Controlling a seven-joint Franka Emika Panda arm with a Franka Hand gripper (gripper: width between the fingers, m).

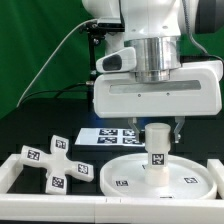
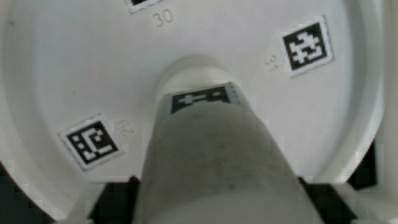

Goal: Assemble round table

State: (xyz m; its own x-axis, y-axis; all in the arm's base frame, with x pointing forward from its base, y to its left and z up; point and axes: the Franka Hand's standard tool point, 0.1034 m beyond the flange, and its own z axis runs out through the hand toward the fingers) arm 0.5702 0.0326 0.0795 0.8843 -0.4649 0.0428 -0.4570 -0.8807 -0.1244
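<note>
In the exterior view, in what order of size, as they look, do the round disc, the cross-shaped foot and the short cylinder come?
1. round disc, clearly the largest.
2. cross-shaped foot.
3. short cylinder, upright on the disc, the narrowest.
All three look about equally near the camera, so the order seems safe.

This looks like a robot lab. A big white robot arm (image 1: 150,40) hangs over a black desk (image 1: 30,118). Behind it is a plain green wall (image 1: 40,45), maybe cloth. Square black-and-white tags sit on the marker board (image 1: 115,133) and the white cross-shaped foot (image 1: 50,160).
</note>
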